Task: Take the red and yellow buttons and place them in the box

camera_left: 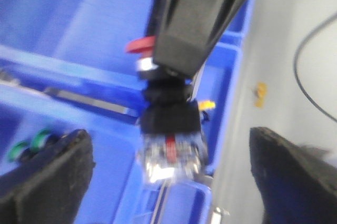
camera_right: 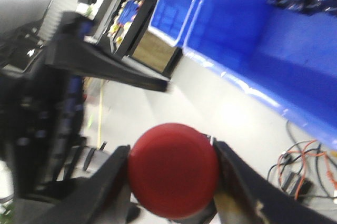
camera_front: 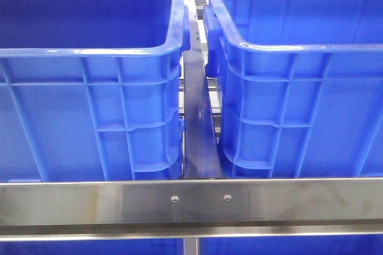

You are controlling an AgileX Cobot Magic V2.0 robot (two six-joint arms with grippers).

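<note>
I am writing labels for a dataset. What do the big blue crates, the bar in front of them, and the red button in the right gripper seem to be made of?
Blue crates: probably moulded plastic, glossy, with ribbed walls. Bar: looks like brushed metal, perhaps steel, with a dull sheen and two screws. Red button: likely smooth plastic, fairly matt; blur leaves this open. The right gripper is closed on it.

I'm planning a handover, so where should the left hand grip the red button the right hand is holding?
Probably by the black body, from the free clear end: the right hand clamps the red cap, and the left hand is open either side.
</note>
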